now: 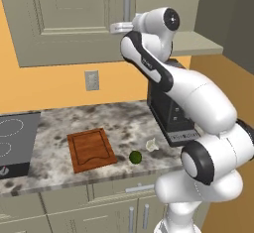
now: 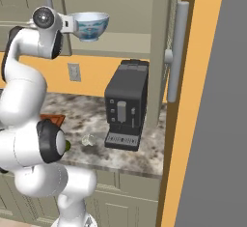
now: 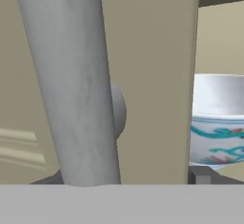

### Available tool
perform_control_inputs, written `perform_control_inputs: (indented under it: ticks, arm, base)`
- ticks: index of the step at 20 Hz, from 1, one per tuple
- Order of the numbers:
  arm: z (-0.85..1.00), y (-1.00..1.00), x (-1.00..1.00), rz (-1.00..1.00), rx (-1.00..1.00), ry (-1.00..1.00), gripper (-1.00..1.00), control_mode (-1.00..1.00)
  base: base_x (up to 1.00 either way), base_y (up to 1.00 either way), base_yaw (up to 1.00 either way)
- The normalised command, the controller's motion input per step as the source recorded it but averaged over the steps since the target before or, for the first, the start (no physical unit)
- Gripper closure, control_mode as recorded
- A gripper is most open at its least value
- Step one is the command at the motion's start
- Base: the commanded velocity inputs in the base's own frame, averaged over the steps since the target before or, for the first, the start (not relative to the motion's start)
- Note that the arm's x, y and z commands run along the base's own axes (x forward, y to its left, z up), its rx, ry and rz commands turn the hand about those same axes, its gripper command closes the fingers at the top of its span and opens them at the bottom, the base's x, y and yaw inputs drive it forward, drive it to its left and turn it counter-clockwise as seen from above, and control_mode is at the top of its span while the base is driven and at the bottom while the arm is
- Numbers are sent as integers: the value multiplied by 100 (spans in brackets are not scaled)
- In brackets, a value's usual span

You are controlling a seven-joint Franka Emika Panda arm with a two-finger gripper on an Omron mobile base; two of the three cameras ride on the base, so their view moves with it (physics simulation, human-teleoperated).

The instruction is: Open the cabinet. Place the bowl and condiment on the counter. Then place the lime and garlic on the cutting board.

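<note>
Here the gripper (image 1: 115,27) reaches up at the cabinet (image 1: 59,14), its hand level with the long silver handle (image 3: 76,85) of the left door, which rises right in front of the hand camera. The placement makes sense for a pull on that door, as the right door (image 2: 161,52) already stands swung out. In the hand view one dark fingertip (image 3: 202,175) sits off to the far side of the door edge, so the jaws appear spread wide, with nothing visibly pinched. The bowl (image 2: 90,24) rests on the cabinet shelf just beyond the hand, ready to be lifted out. Well below the gripper, the lime (image 1: 135,156) and garlic (image 1: 152,144) lie on the counter (image 1: 124,123), beside the cutting board (image 1: 91,149), not on it. The condiment bottle cannot be made out.
</note>
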Motion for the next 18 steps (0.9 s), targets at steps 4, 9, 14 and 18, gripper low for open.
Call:
perform_control_inputs:
  ticks: [4,9,14,18]
  arm:
    - [-50,100,-52,-1,-7,0,100,-100]
    - [-71,100,-65,0,-4,1,100,-100]
    - [-73,100,-43,0,-7,4,100,-100]
    - [-76,100,-34,0,-8,5,100,-100]
  base:
    - [0,0,0]
    - [0,0,0]
    - [0,0,0]
    - [0,0,0]
